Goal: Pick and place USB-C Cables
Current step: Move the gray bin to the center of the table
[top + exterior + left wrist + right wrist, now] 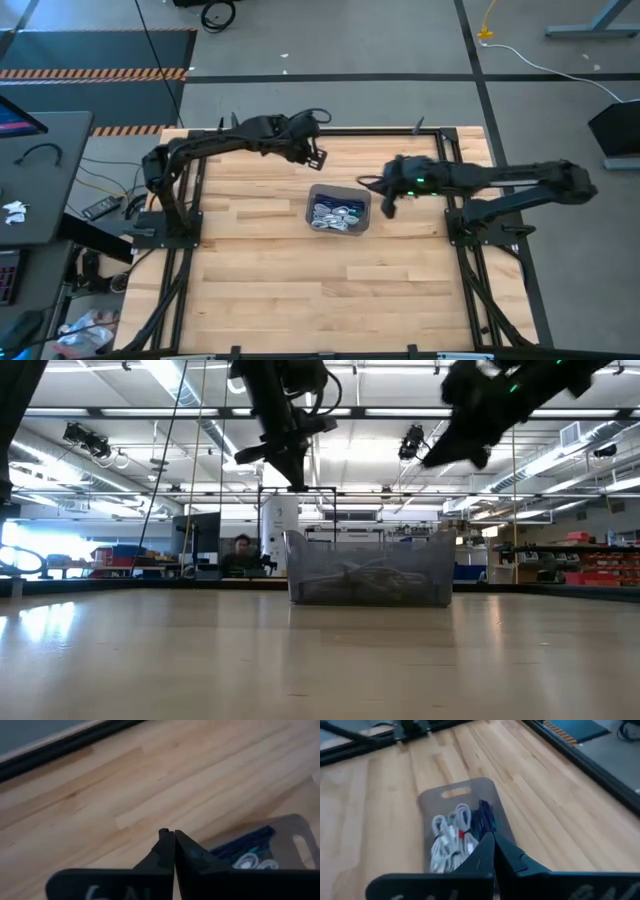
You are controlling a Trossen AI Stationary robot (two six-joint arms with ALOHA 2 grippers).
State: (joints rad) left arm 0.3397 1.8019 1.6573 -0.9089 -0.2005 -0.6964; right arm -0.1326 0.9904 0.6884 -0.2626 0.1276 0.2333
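The USB-C Cables (336,214) lie heaped inside a grey translucent tray (312,205) near the table's middle. In the right wrist view they show as white coils (446,840), a dark blue bundle (484,822) and a red tip (461,834). My left gripper (318,156) hangs above the table just beyond the tray's far edge, shut and with nothing in it (174,836). My right gripper (387,206) hovers beside the tray's right wall, also shut and with nothing in it (493,840). In the low view both grippers (298,482) (428,462) are well above the tray (368,570).
The butcher-block table (300,290) is bare wood around the tray, with a black frame rail (330,132) along its far edge. A person (240,555) sits in the room beyond the table.
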